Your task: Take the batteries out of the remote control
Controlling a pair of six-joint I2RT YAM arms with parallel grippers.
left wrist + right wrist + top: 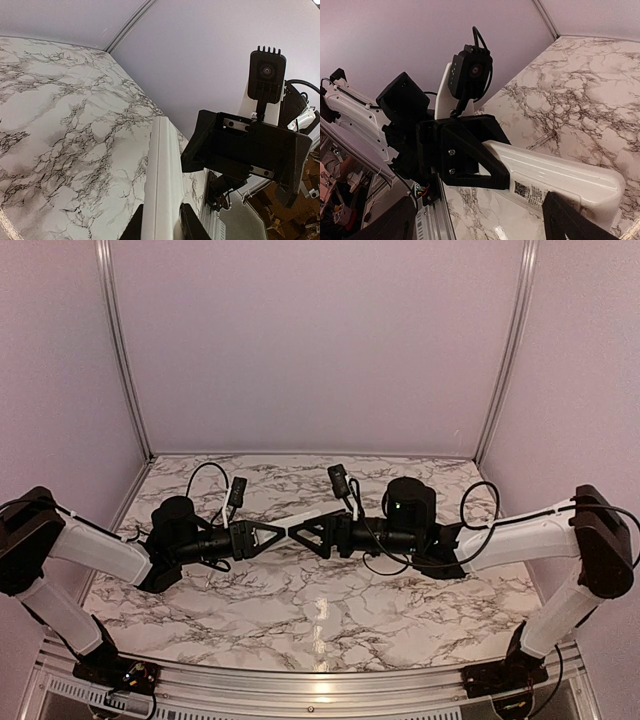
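The remote control is a slim white bar held up above the marble table. My left gripper is shut on one end of it, a black finger on each side. In the right wrist view its back carries a printed label, and the left gripper clamps it from the left. My right gripper stands open and wide, facing the left one, with the remote's free end above its right finger. From above, the two grippers meet tip to tip at mid table, with the remote between them. The batteries are hidden.
A thin pale strip of light lies on the marble table below the remote. Lilac walls with metal corner posts close the back and sides. An aluminium rail runs along the near edge by the arm bases.
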